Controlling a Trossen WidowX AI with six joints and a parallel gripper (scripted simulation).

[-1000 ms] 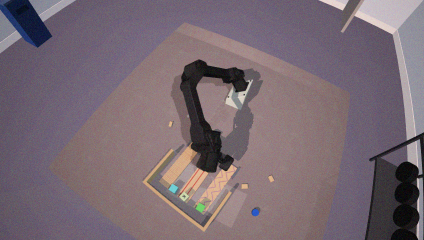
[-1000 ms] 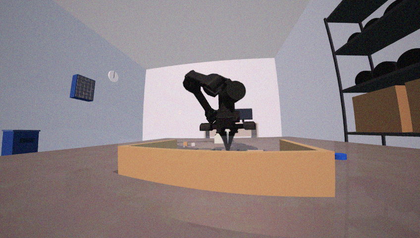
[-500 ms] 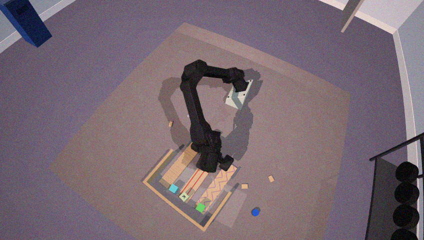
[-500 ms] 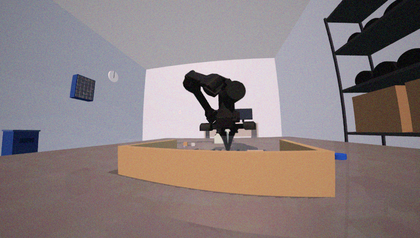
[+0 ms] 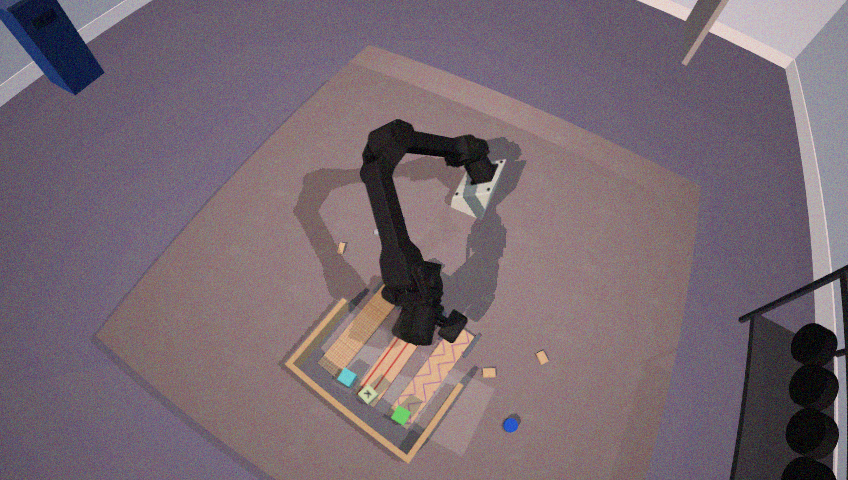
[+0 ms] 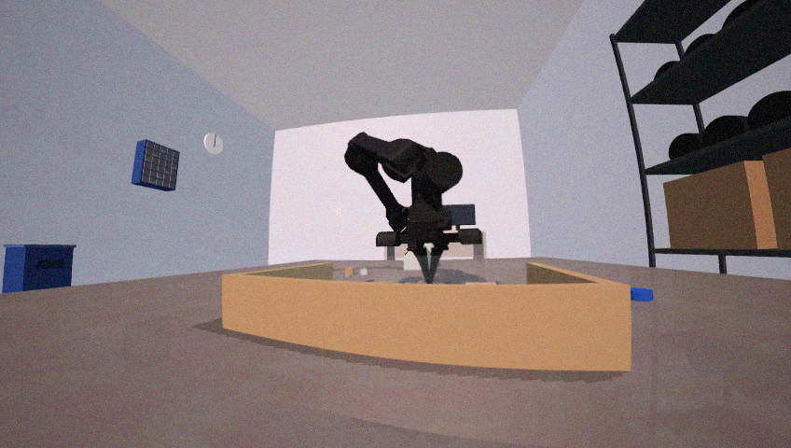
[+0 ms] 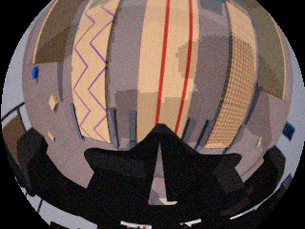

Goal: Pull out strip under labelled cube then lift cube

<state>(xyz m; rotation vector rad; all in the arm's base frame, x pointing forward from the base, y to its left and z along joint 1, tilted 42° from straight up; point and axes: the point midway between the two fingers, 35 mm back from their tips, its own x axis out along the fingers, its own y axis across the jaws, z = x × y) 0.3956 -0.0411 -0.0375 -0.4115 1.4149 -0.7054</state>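
From where I sit at the controls, the flat tan strip with two red lines lies lengthwise on the brown counter, inside the three-sided wooden frame. In my top view its long axis runs roughly parallel to the counter's upper-left edge, one end pointing toward the lower-left edge, the other toward the arm and the open side of the frame.

The pale green cube with a black mark is at the lower-left end of that strip and appears to rest on it, near the frame's long wall. To one side I see the tan grid-patterned strip with a cyan cube at its end; to the other, the tan strip with purple zigzags with a bright green cube.

My black gripper points down at the arm-side end of the red-lined strip. The fingers are pressed together at their tips, and I see nothing pinched in them. Whether the tips touch the strip, I cannot tell.
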